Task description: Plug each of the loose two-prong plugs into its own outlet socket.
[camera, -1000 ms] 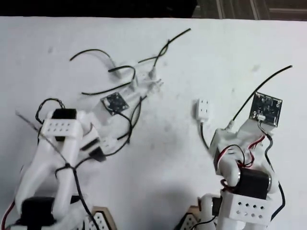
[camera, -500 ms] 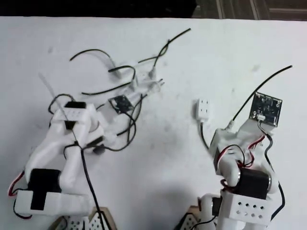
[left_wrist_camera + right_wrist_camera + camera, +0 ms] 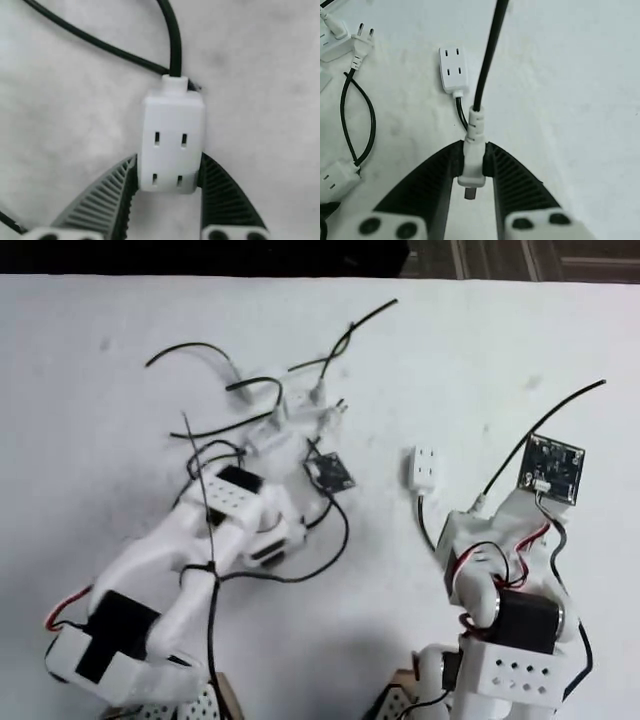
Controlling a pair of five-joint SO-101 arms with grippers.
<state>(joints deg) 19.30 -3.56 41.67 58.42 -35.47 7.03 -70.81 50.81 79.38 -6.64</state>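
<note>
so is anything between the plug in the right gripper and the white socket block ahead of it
Nothing visible blocks it. The right gripper is shut on the plug, and only bare table lies between it and the socket block, apart from that block's own black cord trailing toward the gripper.

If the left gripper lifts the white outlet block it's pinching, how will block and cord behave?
The outlet block looks like a rigid moulded box, so it should keep its shape in the left gripper. It is pinched only near one end, on smooth sides, so it may pivot or slip. Its black cord curves loosely and will probably trail limply.
</note>
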